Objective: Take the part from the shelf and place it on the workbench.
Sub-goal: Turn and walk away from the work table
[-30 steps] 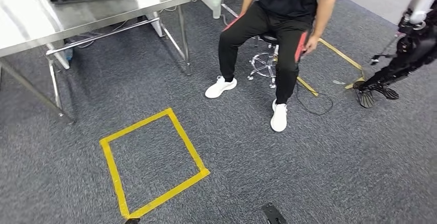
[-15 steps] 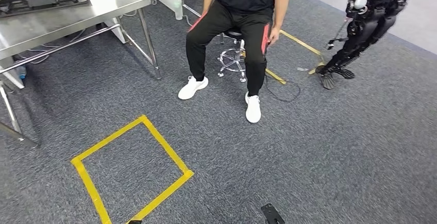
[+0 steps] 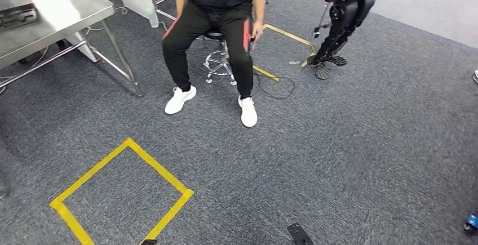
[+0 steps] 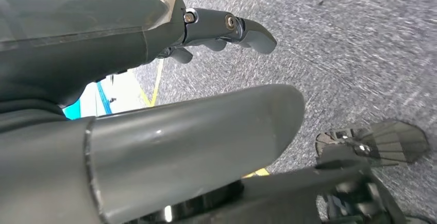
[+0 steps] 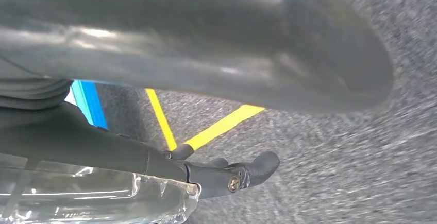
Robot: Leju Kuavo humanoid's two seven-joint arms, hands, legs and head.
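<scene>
Left robot hand hangs over grey carpet, thumb and fingers apart, holding nothing. Right robot hand likewise spread and empty, above yellow tape on the carpet. Head view: steel counter at upper left, a dark part lying flat on it at the frame edge. Person sits on a stool beside the counter. Another robot stands well behind. Yellow tape square near.

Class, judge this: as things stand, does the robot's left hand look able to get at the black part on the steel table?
Probably not. The left hand hangs low over the carpet, and the part lies far off on the table.
</scene>
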